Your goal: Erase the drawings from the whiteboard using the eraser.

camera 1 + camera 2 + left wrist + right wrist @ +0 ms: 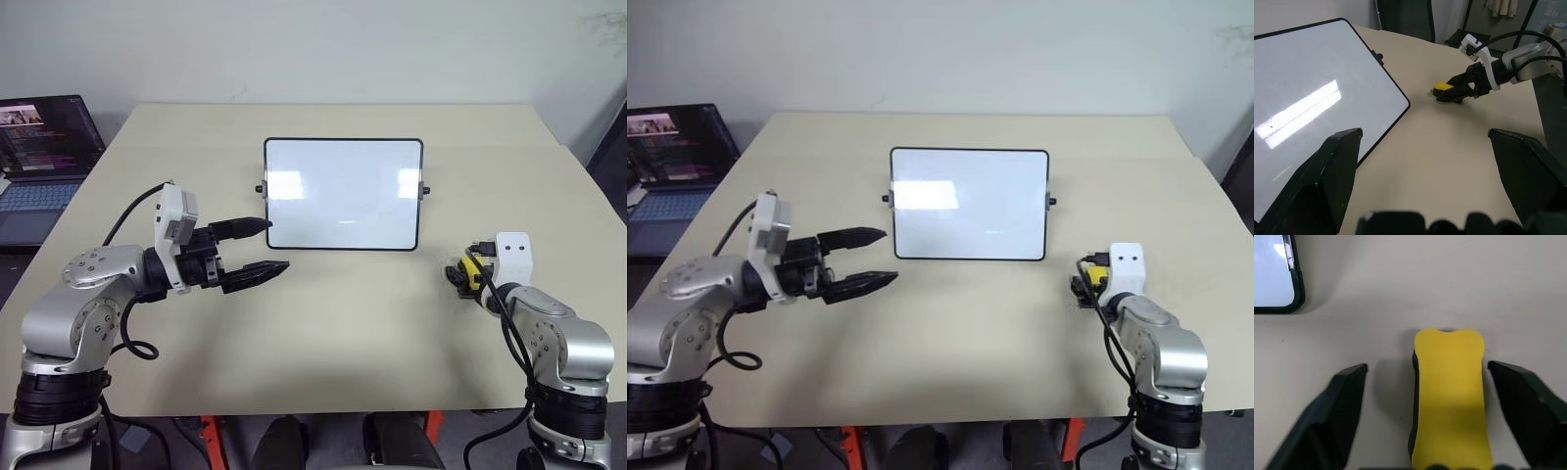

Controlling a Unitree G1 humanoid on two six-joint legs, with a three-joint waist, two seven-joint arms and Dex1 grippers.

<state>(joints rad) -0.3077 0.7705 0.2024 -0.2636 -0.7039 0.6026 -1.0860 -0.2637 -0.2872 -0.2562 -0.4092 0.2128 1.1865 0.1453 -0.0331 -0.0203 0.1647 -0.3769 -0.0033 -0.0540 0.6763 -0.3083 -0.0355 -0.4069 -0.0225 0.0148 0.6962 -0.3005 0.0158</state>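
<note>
I see my right pincer [1422,382] spread wide with the eraser [1449,396] lying loose on the table [333,333] between its 2 fingers, long axis along them, far from my open, empty left pincer [257,250].

Eraser [1449,396] lies on table [323,343], right of whiteboard [343,194].

Office or lab: beige table [323,333], open laptop [44,157], plain wall [323,49].
</note>
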